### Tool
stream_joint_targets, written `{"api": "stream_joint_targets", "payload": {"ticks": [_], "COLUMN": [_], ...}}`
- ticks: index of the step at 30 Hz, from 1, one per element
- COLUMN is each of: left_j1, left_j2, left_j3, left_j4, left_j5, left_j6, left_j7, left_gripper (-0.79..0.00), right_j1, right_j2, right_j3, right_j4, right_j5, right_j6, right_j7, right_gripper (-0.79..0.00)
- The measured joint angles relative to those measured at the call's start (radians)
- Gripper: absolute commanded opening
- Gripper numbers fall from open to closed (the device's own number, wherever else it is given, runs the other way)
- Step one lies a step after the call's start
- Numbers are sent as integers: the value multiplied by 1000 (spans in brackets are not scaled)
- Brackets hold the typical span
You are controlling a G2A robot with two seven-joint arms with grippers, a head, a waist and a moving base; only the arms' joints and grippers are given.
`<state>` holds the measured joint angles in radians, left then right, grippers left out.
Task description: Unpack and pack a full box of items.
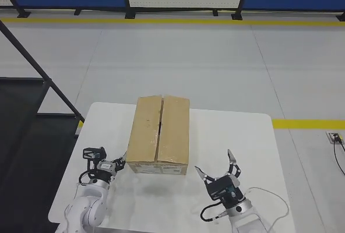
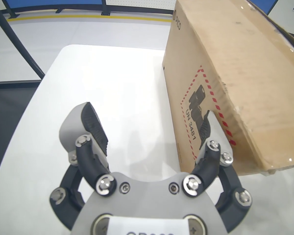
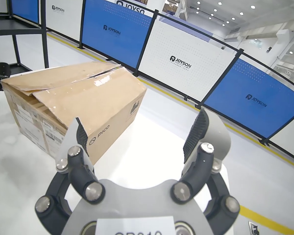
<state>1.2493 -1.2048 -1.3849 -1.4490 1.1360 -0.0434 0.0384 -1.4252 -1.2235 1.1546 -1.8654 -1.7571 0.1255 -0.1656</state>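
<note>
Spread wide and holding nothing: left gripper [image 2: 149, 110] at 7 o'clock of the box [image 1: 159, 134], one finger perhaps touching its side, and right gripper [image 3: 139, 117] at 5 o'clock, apart. Counted: one box mid-table [image 1: 236, 131], two grippers. Closed on top, nothing taken out, so unpacking and repacking both seemingly left to do.

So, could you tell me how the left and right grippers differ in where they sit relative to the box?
The left gripper sits by the box's left long side, the right gripper off its near right corner. The left has one finger close to the cardboard; the right stands clearly apart. Both are open and empty.
</note>
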Motion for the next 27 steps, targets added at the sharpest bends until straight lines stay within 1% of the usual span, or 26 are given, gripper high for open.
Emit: {"api": "stream_joint_targets", "payload": {"ticks": [3, 8, 14, 17, 27], "left_j1": [-2, -8, -9, -8, -6], "left_j2": [-3, -9, -15, -16, -23], "left_j3": [16, 42, 55, 55, 86], "left_j4": [2, 4, 4, 6, -1], "left_j5": [12, 25, 21, 7, 29], "left_j6": [-4, -4, -3, -17, -43], "left_j7": [-3, -1, 7, 4, -1], "left_gripper": [0, 0, 0, 0, 0], "right_j1": [5, 22, 35, 41, 73], "right_j2": [0, -7, -11, -13, -25], "right_j3": [-8, -31, -45, -55, -74], "right_j4": [11, 22, 32, 38, 63], "right_j5": [-72, -173, -241, -276, -325], "right_j6": [-2, 26, 14, 0, 1], "right_j7": [17, 92, 121, 128, 150], "right_gripper": [0, 0, 0, 0, 0]}}
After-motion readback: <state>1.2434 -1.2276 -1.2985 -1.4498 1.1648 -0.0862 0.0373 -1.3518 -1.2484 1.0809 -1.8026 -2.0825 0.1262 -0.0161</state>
